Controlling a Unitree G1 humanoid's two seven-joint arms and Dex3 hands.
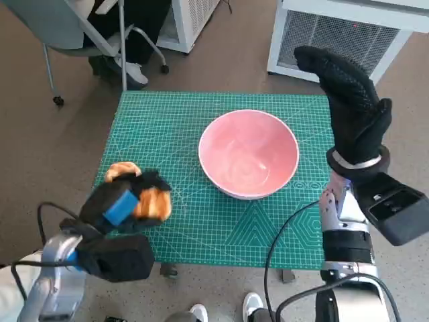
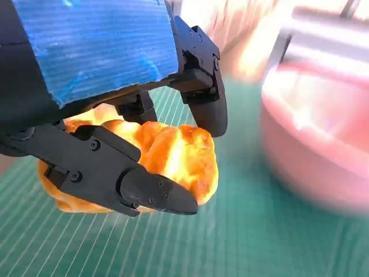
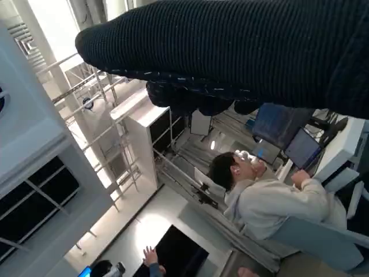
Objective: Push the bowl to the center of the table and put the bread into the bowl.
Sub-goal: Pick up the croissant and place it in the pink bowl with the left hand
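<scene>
Bread (image 2: 173, 158): we've got it, folks! Our left hand (image 1: 124, 201) grips the golden roll, black fingers (image 2: 153, 193) wrapped over and under it, near the worktop's (image 1: 167, 121) left edge.
Lift: in the head view we can't tell whether the bread is clear of the green mat (image 1: 221, 228) or brushing it; the wrist view suggests it sits just above.
Bowl (image 1: 249, 154): pink, upright, nothing in it, and we'd call it near the middle of the worktop, perhaps a touch to the right. The push looks done to us.
Right hand (image 1: 352, 100): raised beyond the worktop's right edge, gloved fingers stretched flat and carrying nothing, well apart from the bowl.
Step in hand: we judge we're on the second half, carrying bread to bowl.
Next move: we'd want the left hand up and over to the right, high enough to clear the near rim, then fingers loosened above the hollow.
Risk: a low pass could knock the rim and shove the bowl off centre.
In the way: nothing lies between bread and bowl on the mat.
Around us: white cabinets (image 1: 348, 33) behind the worktop, a chair (image 1: 74, 40) with a seated person's legs (image 1: 127, 40) at the far left corner, shoes (image 1: 224, 310) at the near edge, and a person at a laptop in the right wrist view (image 3: 271, 199).
</scene>
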